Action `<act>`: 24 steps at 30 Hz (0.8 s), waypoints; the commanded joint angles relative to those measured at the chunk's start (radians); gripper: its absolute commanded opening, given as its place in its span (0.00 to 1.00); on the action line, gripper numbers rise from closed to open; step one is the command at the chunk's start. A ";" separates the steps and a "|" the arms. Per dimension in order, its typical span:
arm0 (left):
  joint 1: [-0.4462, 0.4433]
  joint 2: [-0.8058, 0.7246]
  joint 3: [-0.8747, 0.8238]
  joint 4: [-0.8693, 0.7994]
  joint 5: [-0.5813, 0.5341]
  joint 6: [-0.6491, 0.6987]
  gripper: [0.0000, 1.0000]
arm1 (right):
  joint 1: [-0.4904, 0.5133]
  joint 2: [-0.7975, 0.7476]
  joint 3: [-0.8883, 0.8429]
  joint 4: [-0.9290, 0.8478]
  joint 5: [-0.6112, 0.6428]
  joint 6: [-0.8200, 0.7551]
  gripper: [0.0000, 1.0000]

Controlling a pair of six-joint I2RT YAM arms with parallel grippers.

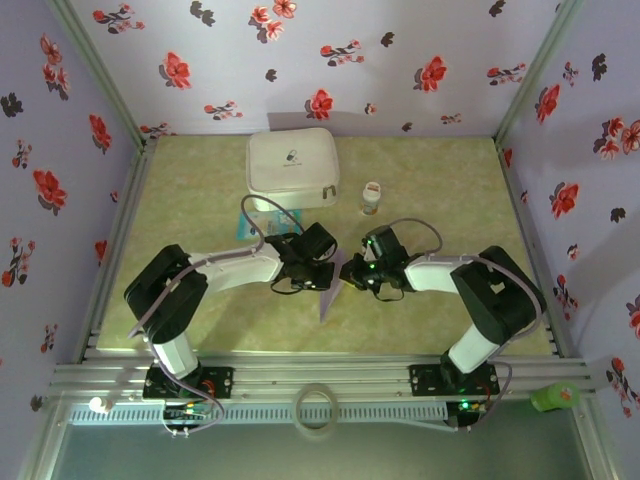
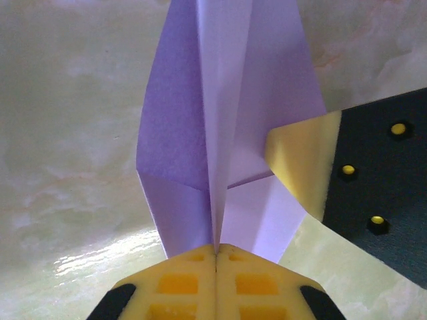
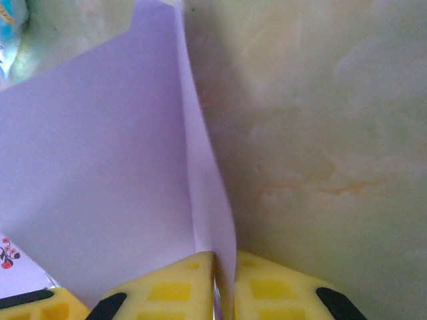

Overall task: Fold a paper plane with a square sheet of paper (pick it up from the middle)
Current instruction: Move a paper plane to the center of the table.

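The paper plane [image 2: 220, 120] is at the centre of the table [image 1: 200, 320], on the near side of the white zip case [image 1: 292, 160] and between both arms. The left gripper [image 2: 215, 257] has its jaws pressed together on the centre crease. The right gripper [image 3: 223, 270] has its jaws closing on a folded edge of the plane.

robot lab booth, floral-papered walls [image 1: 330, 60], aluminium frame [image 1: 320, 377], green tabletop [image 1: 200, 190]

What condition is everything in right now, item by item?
Lavender paper plane: folded, pinched by the left end effector.
Left end effector: shut on the plane's crease.
Right end effector: closing on a fold.
White zip case: closed, lying flat.
Small white-capped bottle: upright.
Teal-and-white printed packet: lying flat.
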 commanded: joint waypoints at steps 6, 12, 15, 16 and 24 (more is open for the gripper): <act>0.002 0.039 0.024 0.014 0.036 -0.015 0.13 | 0.007 0.016 -0.022 0.081 -0.012 0.010 0.11; 0.011 0.036 0.017 0.033 0.047 -0.021 0.16 | 0.006 0.016 -0.022 0.085 -0.013 0.011 0.10; 0.013 0.045 0.016 0.036 0.055 -0.025 0.17 | 0.006 0.016 -0.025 0.086 -0.013 0.011 0.10; 0.013 0.049 0.016 0.042 0.060 -0.026 0.17 | 0.007 0.016 -0.027 0.087 -0.013 0.011 0.10; 0.013 0.073 0.016 0.046 0.065 -0.029 0.18 | 0.006 0.007 -0.041 0.094 -0.009 0.015 0.09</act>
